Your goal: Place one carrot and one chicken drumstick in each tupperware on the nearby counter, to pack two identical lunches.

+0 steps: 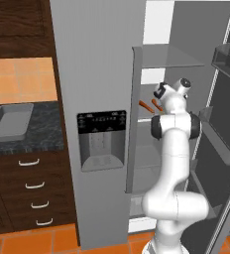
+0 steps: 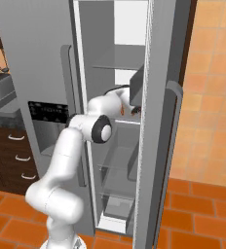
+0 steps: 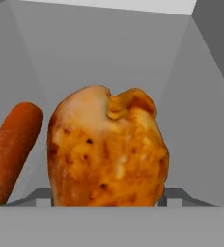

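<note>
Right up against your hand camera sat a chicken drumstick (image 3: pixel 106 149), its bulbous meaty end facing you and hiding whatever lay behind it. Just beside it lay a carrot (image 3: pixel 12 152), close but, as far as you could tell, not touching. Both rested on a shelf (image 1: pixel 174 63) level inside the open fridge (image 1: pixel 94 74), which is presumably why your arm was stretched so far in: the food had to come out of cold storage before any packing.

Your gripper (image 2: pixel 132 110) was deep between the fridge walls at the height of the orange pieces (image 1: pixel 150 105). Whether its jaws stood apart or had closed on the drumstick you could not tell, though the fingertips showed on either side of the meat.

One tupperware (image 1: pixel 10 123) waited near the front edge of the counter (image 1: pixel 42 134), well apart from the fridge, with nothing seen in it, so I judge the packing was barely begun.
</note>
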Robot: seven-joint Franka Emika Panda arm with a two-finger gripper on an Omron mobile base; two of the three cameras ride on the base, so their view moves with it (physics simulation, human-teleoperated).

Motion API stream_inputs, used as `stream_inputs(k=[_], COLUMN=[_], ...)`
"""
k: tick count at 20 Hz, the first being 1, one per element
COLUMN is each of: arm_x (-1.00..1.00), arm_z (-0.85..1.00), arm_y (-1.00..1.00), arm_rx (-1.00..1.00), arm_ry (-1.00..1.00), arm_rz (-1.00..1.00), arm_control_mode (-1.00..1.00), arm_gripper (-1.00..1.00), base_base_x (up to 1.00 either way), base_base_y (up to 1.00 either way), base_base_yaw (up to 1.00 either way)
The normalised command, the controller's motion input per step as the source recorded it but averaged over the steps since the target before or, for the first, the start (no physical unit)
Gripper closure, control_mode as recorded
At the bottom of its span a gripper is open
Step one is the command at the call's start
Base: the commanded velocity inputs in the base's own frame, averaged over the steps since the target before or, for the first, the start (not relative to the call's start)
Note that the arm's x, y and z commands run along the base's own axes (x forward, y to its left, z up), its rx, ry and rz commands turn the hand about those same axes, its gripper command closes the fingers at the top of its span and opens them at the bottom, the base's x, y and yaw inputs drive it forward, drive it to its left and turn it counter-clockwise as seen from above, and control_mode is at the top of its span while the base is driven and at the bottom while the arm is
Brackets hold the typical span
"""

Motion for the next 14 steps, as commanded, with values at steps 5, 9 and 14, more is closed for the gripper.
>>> stream_inputs(k=[5, 9, 14], arm_x=[0.03, -0.69, -0.88], arm_z=[-0.34, -0.25, 0.38], arm_y=[0.0, 0.16, 0.74], arm_rx=[-0.1, -0.15, -0.17], arm_ry=[-0.11, -0.02, -0.14], arm_rz=[0.11, 0.1, 0.04], arm_control_mode=[-1.0, -1.0, -1.0], arm_gripper=[1.0, 1.0, 1.0], base_base_x=[0.0, 0.0, 0.0], base_base_y=[0.0, 0.0, 0.0], base_base_yaw=[0.0, 0.0, 0.0])
